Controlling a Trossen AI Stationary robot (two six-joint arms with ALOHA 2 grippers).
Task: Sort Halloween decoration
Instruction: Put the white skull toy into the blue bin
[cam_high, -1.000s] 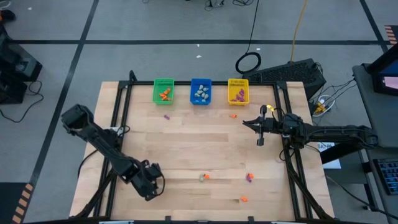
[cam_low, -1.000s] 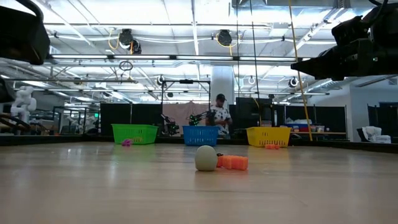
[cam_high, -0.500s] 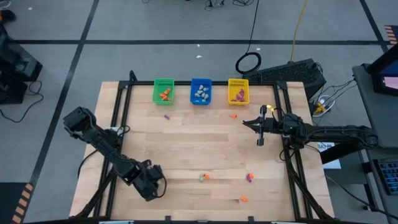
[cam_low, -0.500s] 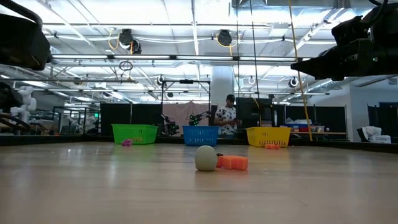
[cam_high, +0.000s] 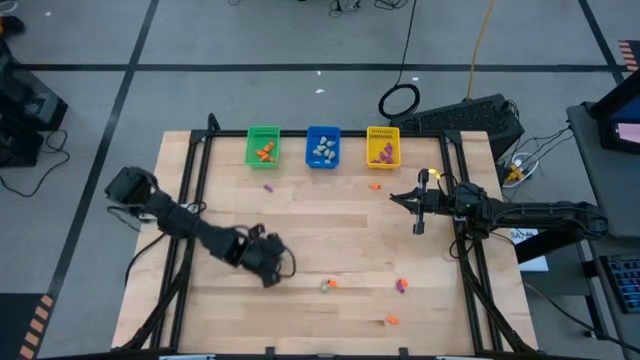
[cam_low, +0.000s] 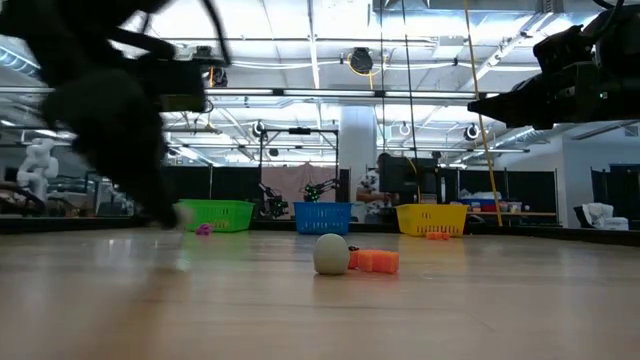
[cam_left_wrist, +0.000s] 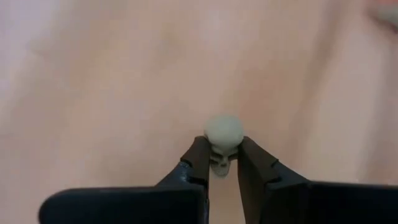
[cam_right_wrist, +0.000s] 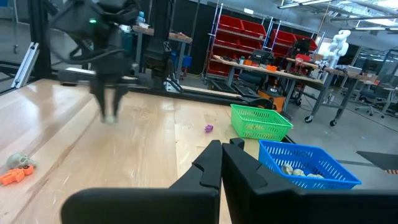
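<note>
Left arm carries one trinket above the pale wooden bench.
Left gripper fingers pinch a small pale grey-beige plastic skull, clear of the bench surface. Right gripper waits near the yellow plastic bin, fingers pressed together.
</note>
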